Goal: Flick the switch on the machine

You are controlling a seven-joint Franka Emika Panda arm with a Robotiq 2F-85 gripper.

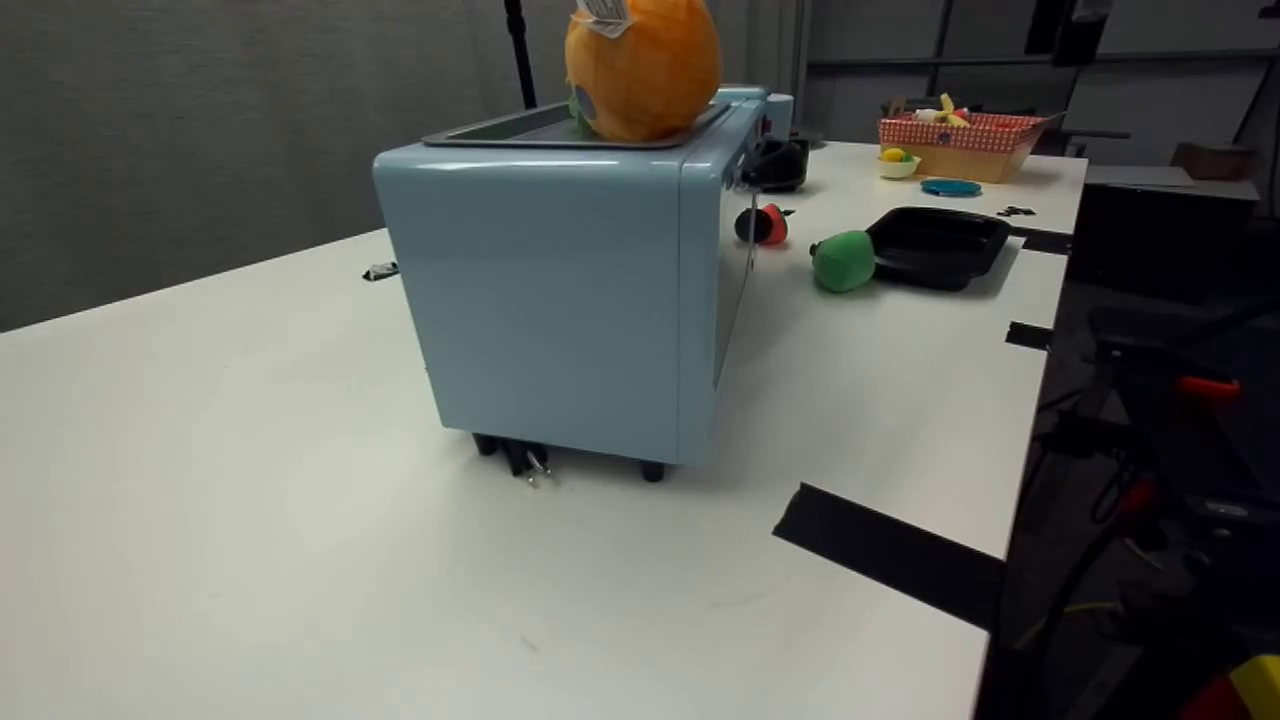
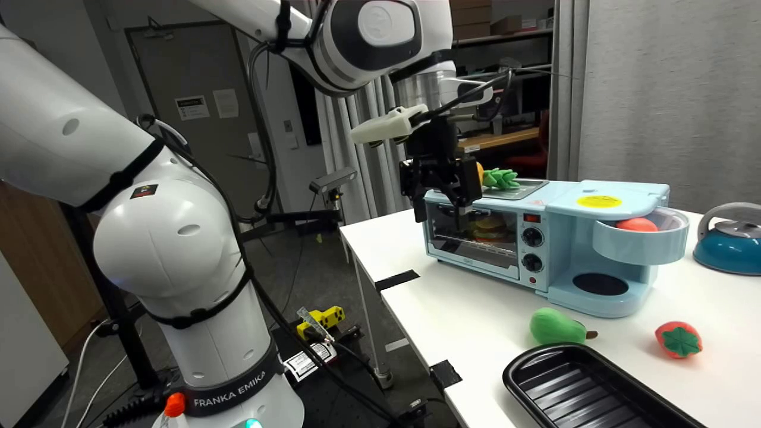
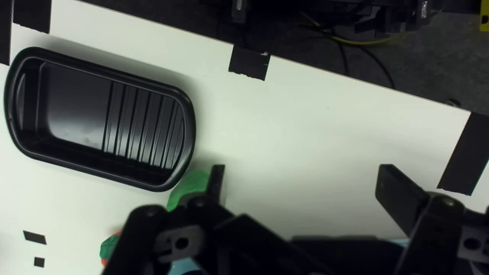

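The light blue machine (image 2: 571, 255) stands on the white table, and its plain side (image 1: 540, 300) shows in an exterior view. Its front has a glass oven door, a small red-and-black switch (image 2: 532, 218), two black knobs (image 2: 532, 249) and a small red button (image 2: 532, 280) below them. My gripper (image 2: 441, 214) hangs fingers down in front of the oven door's left part, to the left of the switch and knobs. In the wrist view the gripper (image 3: 300, 172) is open with nothing between its fingers. Only light blue slivers of the machine show there; the switch is hidden.
A black pan (image 3: 110, 118) lies near the table edge, with a green toy (image 2: 556, 327) and a red toy strawberry (image 2: 678, 339) close by. An orange plush (image 1: 645, 70) sits on the machine. A blue kettle (image 2: 728, 249) stands beyond it. A basket (image 1: 960, 145) stands farther off.
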